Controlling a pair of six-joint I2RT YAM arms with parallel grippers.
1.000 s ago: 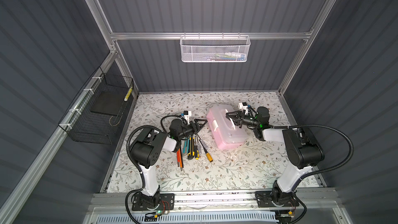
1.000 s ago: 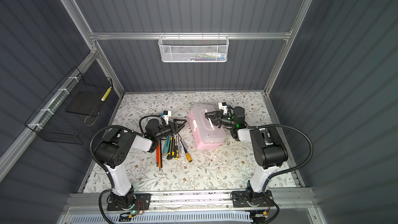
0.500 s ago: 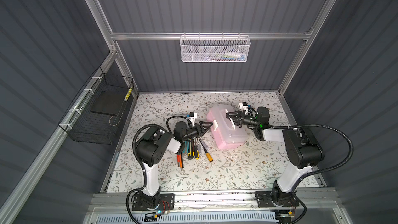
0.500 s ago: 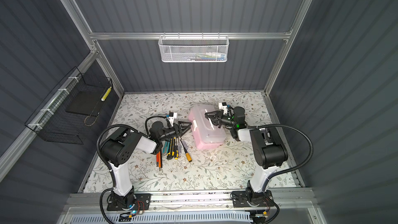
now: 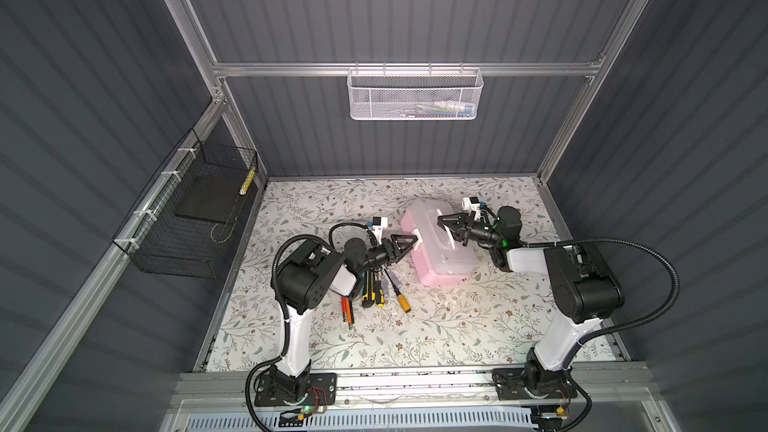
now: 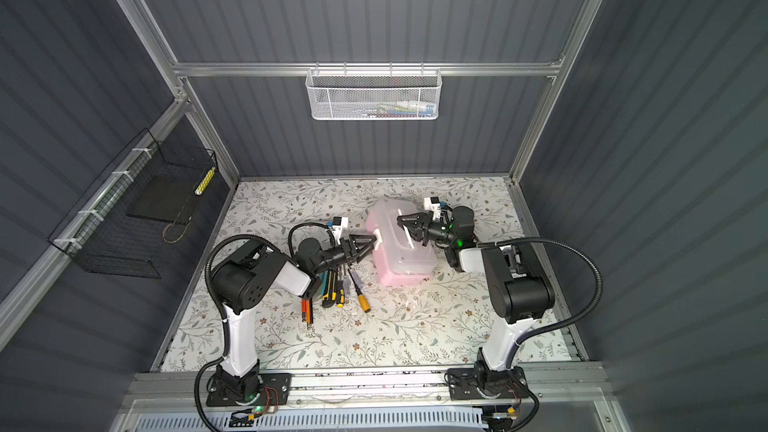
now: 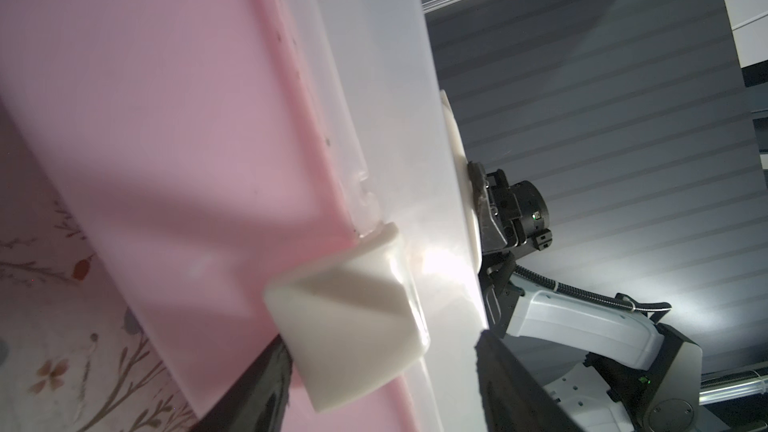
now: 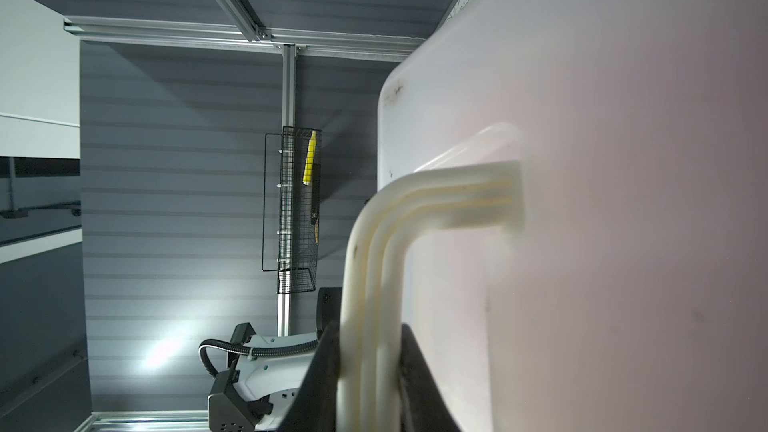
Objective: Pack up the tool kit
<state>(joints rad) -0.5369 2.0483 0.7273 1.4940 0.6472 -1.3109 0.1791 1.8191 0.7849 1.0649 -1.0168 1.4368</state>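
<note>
Over the last second the left gripper [image 5: 410, 243] has slid off the loose tools and towards the tool box [image 5: 440, 253], which has not moved. Its fingertips are now right at the white latch [image 5: 417, 238] on the box's near long side, where a second ago they hung apart from it. The right gripper [image 5: 447, 229] has kept its place and its grip. The left wrist view shows the left gripper [image 7: 384, 338] standing fairly wide. One dark finger [image 7: 266, 371] is right against the latch [image 7: 349, 317], and the other is clear of it, over the frosted lid [image 7: 382, 76]. Nothing is clamped. In the right wrist view the right gripper [image 8: 370, 344] is pinched narrow on the C-shaped handle [image 8: 415, 201], one finger on each side of the white bar. In both top views the box, with its pink base and lid down, lies slantwise on the floral mat [image 5: 415, 326] at mid-table, between the two arms. The screwdrivers and utility knives [image 5: 376, 288] lie in a loose bunch on the mat just beside the box and partly under the left arm. A yellow-handled screwdriver [image 5: 404, 303] lies nearest the box.
</note>
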